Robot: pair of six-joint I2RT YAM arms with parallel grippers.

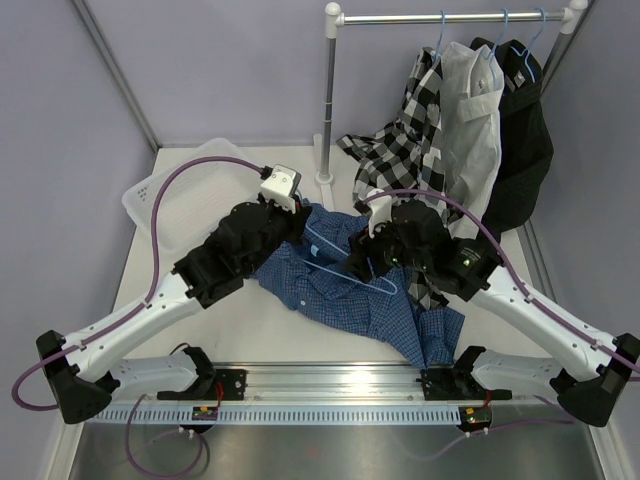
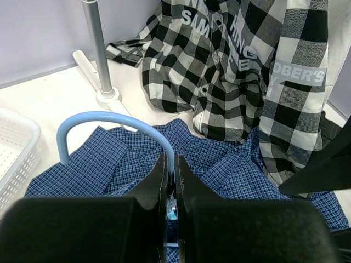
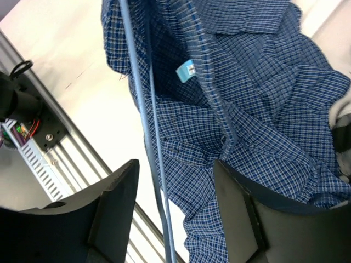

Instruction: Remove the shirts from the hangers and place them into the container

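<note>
Stripping blue shirt (image 3: 263, 109) off hanger (image 2: 109, 116). Clamping hanger wire in left tool (image 2: 171, 161); holding right tool (image 3: 174, 170) apart over shirt. Probably needing fabric pinch, then pull, next.

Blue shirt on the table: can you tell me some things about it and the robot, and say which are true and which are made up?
1. The blue shirt lies in the basket. False: it lies on the table, outside the basket.
2. The left tool is shut on the hanger. True.
3. The right tool is shut. False: it is open, above the blue shirt.
4. Three shirts hang on the rack: the checked shirt, the white shirt and the black shirt. True.
</note>
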